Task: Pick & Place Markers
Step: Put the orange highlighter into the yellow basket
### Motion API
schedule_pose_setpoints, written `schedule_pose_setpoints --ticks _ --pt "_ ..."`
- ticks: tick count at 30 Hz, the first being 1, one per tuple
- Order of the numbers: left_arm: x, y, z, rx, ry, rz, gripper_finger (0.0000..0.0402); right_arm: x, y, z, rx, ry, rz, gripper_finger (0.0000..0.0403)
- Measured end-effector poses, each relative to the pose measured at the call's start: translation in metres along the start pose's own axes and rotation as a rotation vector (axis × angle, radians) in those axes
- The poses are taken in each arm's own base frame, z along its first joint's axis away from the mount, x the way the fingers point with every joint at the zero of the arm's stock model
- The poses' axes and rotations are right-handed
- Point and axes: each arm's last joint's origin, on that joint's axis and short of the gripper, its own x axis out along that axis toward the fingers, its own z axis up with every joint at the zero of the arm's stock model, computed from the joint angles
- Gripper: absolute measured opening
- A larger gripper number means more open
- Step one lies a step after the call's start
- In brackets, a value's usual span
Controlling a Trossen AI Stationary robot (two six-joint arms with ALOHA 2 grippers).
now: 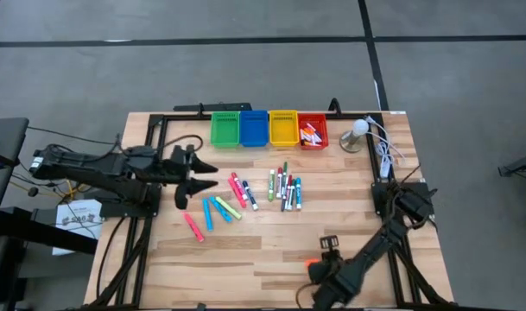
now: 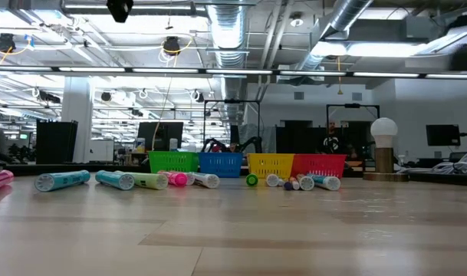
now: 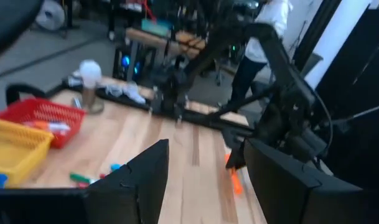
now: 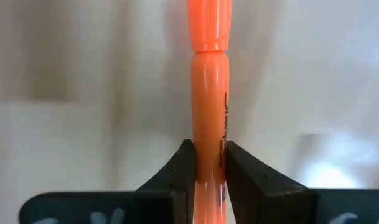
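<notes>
An orange marker sits pinched between the right gripper's fingers, which are clamped on its barrel partway along, so most of the pen juts out ahead of the fingertips with its cap farthest from them. Gripping across the narrow barrel looks like a way to keep the round body from rolling and to leave the free end clear for lowering into a bin. The marker is slim, glossy and bright orange, with dark lettering down the barrel beside one finger and a seam where the cap meets the body. From above, that gripper is at the near edge of the worktop, an orange spot showing by it.

The other markers lie loose in two clusters well ahead of it, and a few already rest in the red bin.

The left gripper hovers beside the left cluster, fingers apart and empty.
</notes>
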Motion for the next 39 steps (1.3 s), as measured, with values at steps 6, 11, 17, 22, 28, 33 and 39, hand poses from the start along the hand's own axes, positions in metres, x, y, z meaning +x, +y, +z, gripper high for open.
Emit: schedule_pose_setpoints --ticks 6,11,17,22,28,33,39 --pt "-0.011 0.004 0.007 0.057 -0.054 0.013 0.0208 -0.005 -0.055 0.014 0.063 0.022 -0.152 0.0054" --pt "-0.011 0.006 0.003 0.116 -0.006 0.034 0.0208 -0.019 -0.114 0.019 0.189 0.011 -0.235 0.0054" --pt "-0.010 0.011 -0.013 0.167 0.158 0.072 0.0208 -0.037 -0.186 0.018 0.396 -0.047 -0.260 0.0054" --pt "-0.009 0.012 -0.020 0.169 0.229 0.087 0.0208 -0.045 -0.243 0.016 0.601 -0.148 -0.204 0.0054" --pt "-0.007 0.012 -0.021 0.142 0.238 0.093 0.0208 -0.045 -0.310 0.027 0.876 -0.392 -0.048 0.0059" --pt "-0.007 0.012 -0.021 0.142 0.238 0.093 0.0208 -0.037 -0.367 0.043 1.067 -0.658 0.059 0.0062" --pt "-0.005 0.013 -0.022 0.105 0.239 0.114 0.0208 -0.006 -0.424 0.051 1.199 -0.828 0.102 0.0063"
